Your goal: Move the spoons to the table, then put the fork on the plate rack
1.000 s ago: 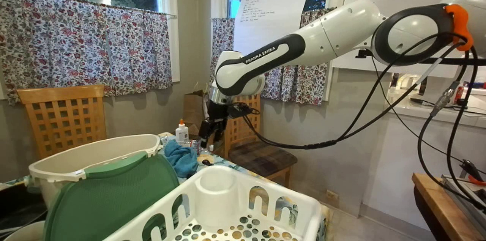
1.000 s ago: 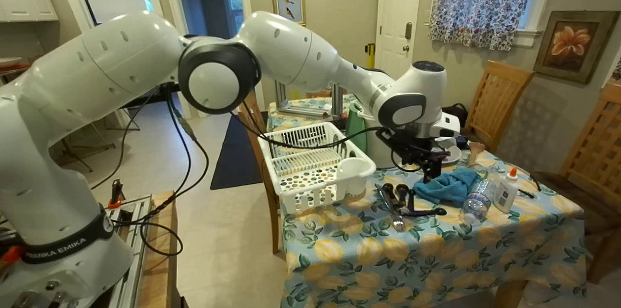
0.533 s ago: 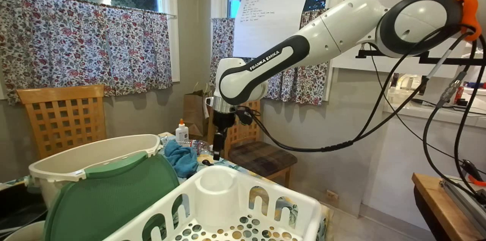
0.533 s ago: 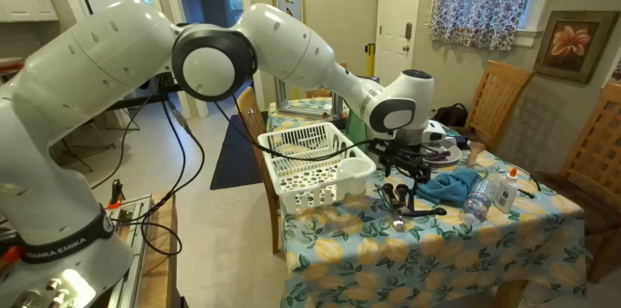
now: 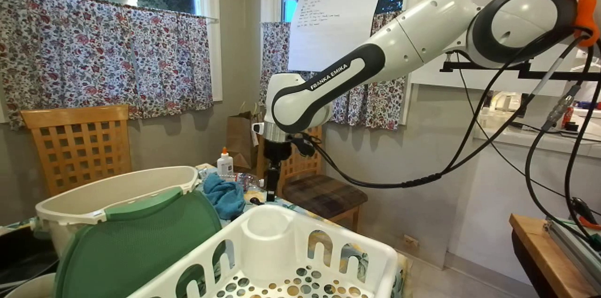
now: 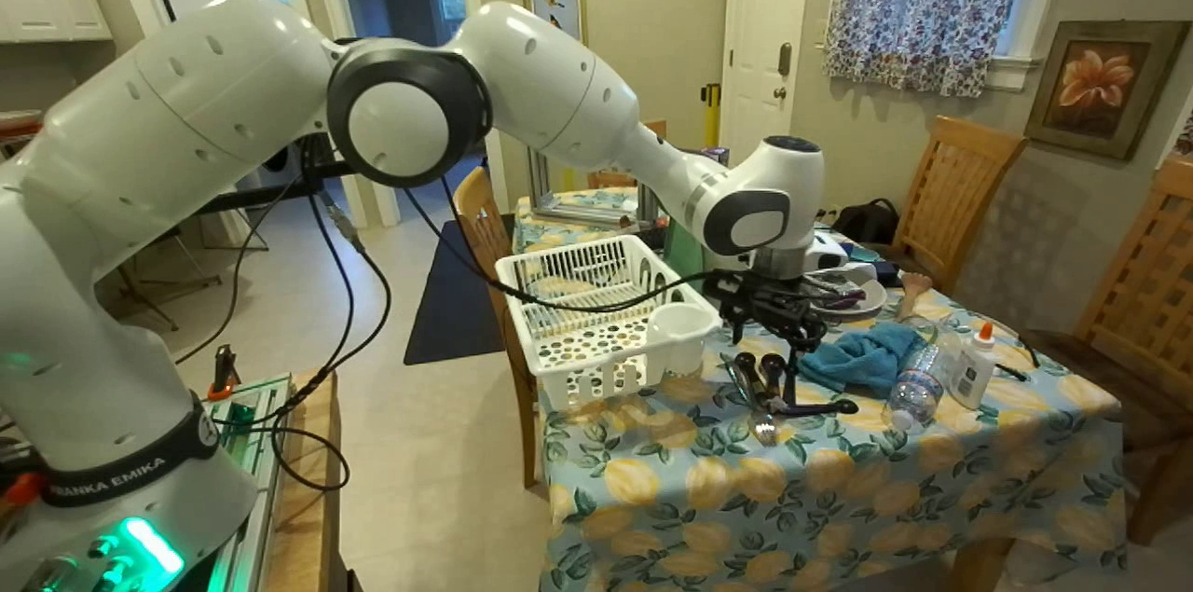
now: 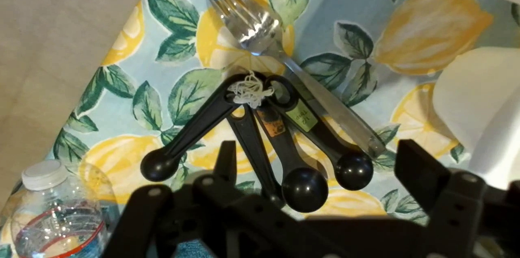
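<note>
Several black measuring spoons [image 7: 304, 189], tied with white string, lie fanned out on the lemon-print table [image 6: 652, 471]. They also show in an exterior view [image 6: 820, 407]. A silver fork [image 7: 256, 30] lies close beside them, its tines toward the table edge; its head shows in an exterior view [image 6: 765, 429]. My gripper [image 7: 319, 158] is open and empty, pointing down above the spoon bowls, which sit between its fingers in the wrist view. The white plate rack [image 6: 555, 387] stands on the table beside the spoons, its round cup [image 5: 270, 246] at the near corner.
A blue towel [image 6: 862, 359], a clear plastic bottle [image 7: 61, 213] and a glue bottle [image 6: 972, 373] stand or lie close to the spoons. A cream tub [image 5: 117, 185] with a green cover [image 5: 145, 246] is beside the rack. A table edge runs along the wrist view's left.
My gripper has come down, turned from tilted to upright and moved toward the spoons. It slows in the last half second. The spoons and fork have not moved. A base light turned green.
</note>
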Tool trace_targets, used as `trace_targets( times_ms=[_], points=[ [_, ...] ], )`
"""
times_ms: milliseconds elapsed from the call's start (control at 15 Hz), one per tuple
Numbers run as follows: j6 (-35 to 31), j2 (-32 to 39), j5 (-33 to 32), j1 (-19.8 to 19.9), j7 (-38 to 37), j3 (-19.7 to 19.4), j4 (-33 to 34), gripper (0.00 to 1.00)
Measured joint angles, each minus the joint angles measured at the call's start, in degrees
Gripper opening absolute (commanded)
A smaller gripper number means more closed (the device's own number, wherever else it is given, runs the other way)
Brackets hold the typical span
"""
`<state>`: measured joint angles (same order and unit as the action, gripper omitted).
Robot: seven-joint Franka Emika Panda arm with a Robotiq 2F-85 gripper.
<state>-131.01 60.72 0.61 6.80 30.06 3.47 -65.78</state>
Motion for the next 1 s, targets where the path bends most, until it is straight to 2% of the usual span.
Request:
trace_targets(
  times_ms=[533,1000],
  points=[
    [-6.12,0.58,-0.99,1.93,18.97,2.92,-3.58,1.00],
    [-6.18,-0.06,-0.99,3.91,27.43,2.82,-7.57,1.00]
  ],
)
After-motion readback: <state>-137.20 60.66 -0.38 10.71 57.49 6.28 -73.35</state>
